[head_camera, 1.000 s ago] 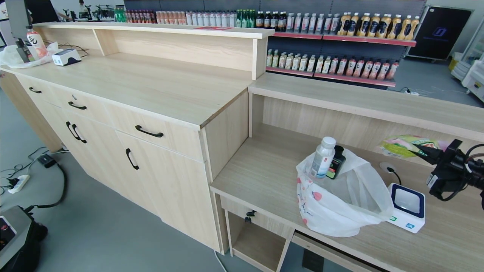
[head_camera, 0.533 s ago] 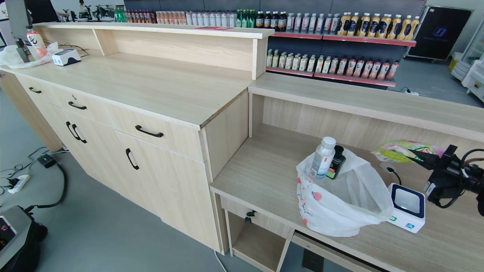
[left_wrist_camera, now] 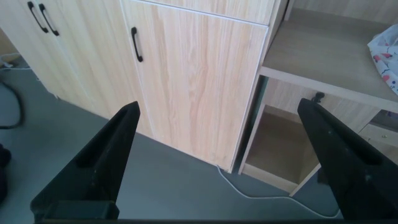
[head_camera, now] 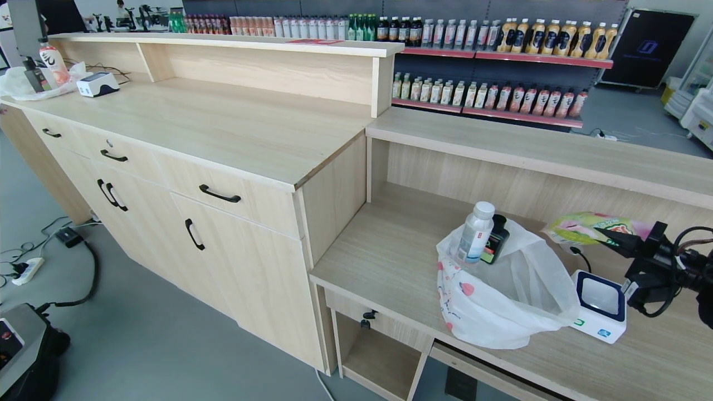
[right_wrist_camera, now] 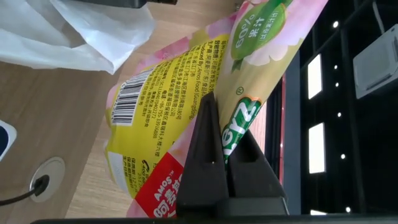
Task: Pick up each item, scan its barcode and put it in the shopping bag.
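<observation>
Shifted the right gripper (head_camera: 608,236) left and a little nearer over the counter (head_camera: 390,250), fingers clamped on the snack packet (head_camera: 576,227) the whole way. Brought the packet closer to the far edge of the scanner (head_camera: 599,303) and to the far right rim of the shopping bag (head_camera: 501,295). Partly covered the round cable hole in the counter, plainly seen a second earlier, leaving its near part and the cable (head_camera: 582,257) showing past the packet's edge.
</observation>
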